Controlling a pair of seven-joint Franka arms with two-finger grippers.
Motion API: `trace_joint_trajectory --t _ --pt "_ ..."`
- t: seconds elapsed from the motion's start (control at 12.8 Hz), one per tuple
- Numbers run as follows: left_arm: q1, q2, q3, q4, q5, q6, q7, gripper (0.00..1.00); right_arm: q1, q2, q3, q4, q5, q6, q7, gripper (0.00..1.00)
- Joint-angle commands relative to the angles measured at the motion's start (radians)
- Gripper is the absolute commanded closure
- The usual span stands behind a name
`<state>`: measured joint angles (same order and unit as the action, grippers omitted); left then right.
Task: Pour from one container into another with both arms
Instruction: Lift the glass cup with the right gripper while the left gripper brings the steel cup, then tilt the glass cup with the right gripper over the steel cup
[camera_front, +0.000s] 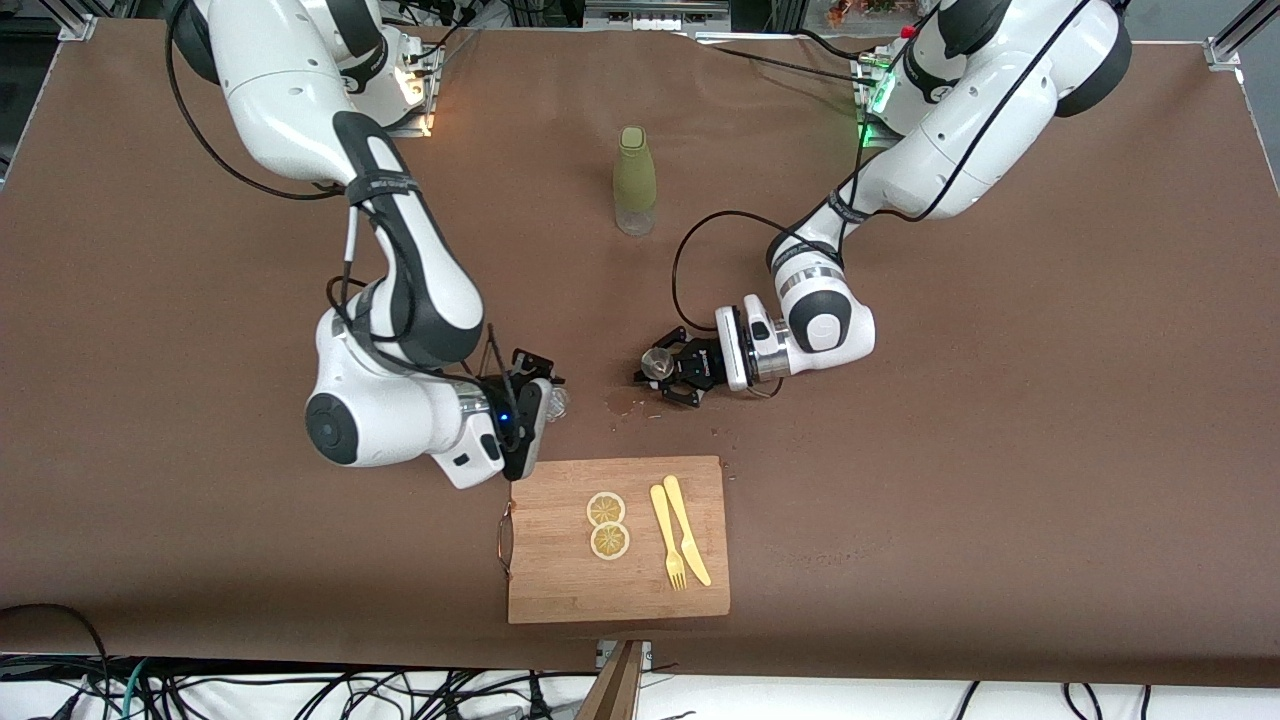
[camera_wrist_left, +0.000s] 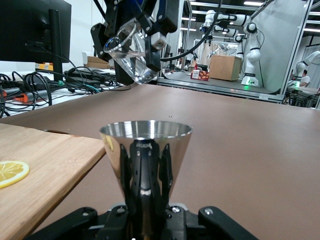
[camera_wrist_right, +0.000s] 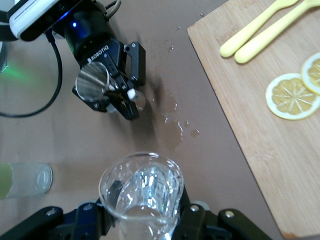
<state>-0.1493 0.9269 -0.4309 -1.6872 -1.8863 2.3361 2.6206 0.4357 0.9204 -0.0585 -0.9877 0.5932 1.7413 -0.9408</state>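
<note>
1. Over the bare table just above the cutting board, the right gripper pinches a clear glass: rigid, slick, breakable, best held low on its wall.
2. The left gripper clamps a metal jigger by its narrow waist: light, stiff, smooth.
3. A small spill lies between them.

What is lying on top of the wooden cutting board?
On the cutting board lie two lemon slices, a yellow fork and a yellow knife. Whatever is under the board is covered.
</note>
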Motion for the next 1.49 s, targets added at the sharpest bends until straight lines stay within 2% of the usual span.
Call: trace_joint_trajectory --t 0.0,0.39,0.78,1.25,1.41 --pt "-0.03 0.036 0.015 0.067 -0.036 0.023 -0.007 1.0 0.07 -0.015 -0.039 0.0 -0.03 0.026 0.069 0.63" --pt "-0.045 0.044 0.017 0.077 -0.036 0.06 -0.033 1.0 0.162 -0.014 -0.113 -0.005 -0.035 0.027 0.129 0.63" --pt "-0.045 0.052 0.018 0.078 -0.036 0.06 -0.033 1.0 0.196 -0.012 -0.116 -0.006 -0.067 0.02 0.132 0.63" --pt "-0.052 0.088 0.018 0.135 -0.036 0.063 -0.031 1.0 0.241 -0.008 -0.116 -0.017 -0.111 0.026 0.171 0.63" --pt "-0.059 0.093 0.018 0.141 -0.042 0.11 -0.031 1.0 0.248 -0.006 -0.116 -0.017 -0.118 0.026 0.172 0.63"
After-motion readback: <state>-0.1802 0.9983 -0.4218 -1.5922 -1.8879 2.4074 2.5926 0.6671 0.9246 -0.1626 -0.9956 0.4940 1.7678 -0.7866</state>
